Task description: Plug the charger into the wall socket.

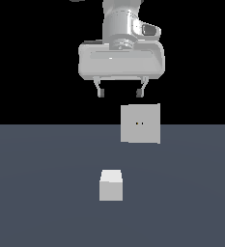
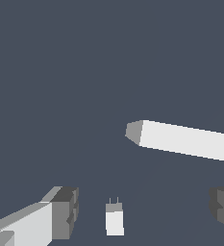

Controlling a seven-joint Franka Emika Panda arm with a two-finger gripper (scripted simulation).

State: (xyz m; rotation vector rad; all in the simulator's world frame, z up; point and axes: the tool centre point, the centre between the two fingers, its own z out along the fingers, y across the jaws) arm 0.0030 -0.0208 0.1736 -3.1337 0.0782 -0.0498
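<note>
The charger [image 1: 111, 185] is a small light-grey cube resting on the dark grey floor, in the lower middle of the exterior view. In the wrist view the charger [image 2: 114, 220] shows two thin prongs at one end. Farther back stands the wall socket [image 1: 140, 124], an upright square plate with two dark holes; from the wrist it appears edge-on as a long pale slab [image 2: 185, 140]. My gripper [image 1: 120, 91] hangs high above both, open, with nothing between its fingers [image 2: 63, 211].
A flat dark grey floor [image 1: 36, 193] spreads under everything, against a black background. No other objects show.
</note>
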